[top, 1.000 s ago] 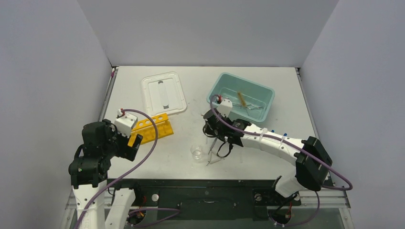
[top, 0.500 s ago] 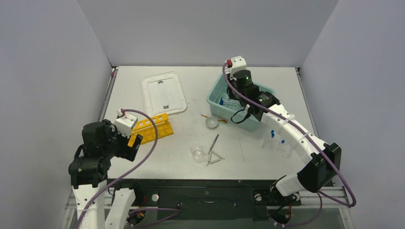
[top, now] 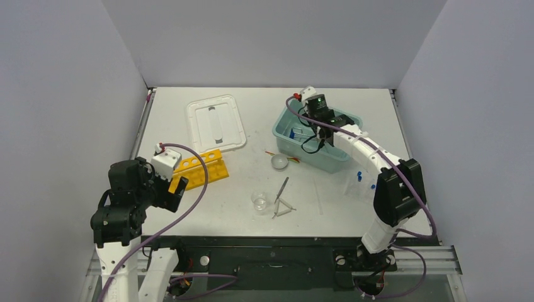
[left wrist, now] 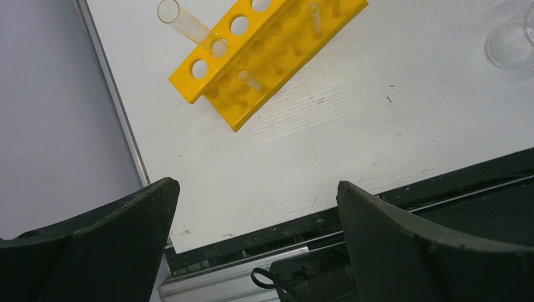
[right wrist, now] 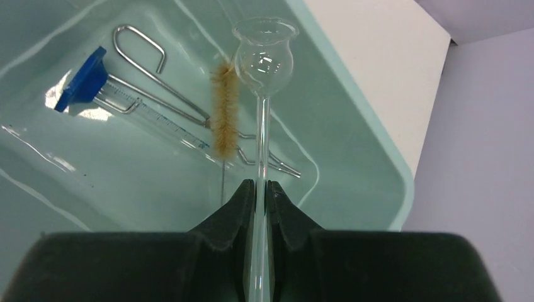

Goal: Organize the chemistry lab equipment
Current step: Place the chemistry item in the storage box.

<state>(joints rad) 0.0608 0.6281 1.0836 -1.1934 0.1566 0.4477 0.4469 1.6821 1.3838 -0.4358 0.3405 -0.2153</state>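
glass tube (right wrist: 263,63) | long axis straight out from right end effector (right wrist: 259,186), bulb end foremost | clamped on stem | over teal tub (right wrist: 359,170)

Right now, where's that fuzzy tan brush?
In the right wrist view, the tan brush lies in the teal tub, near the middle, across the metal tongs beside the blue-capped vial.
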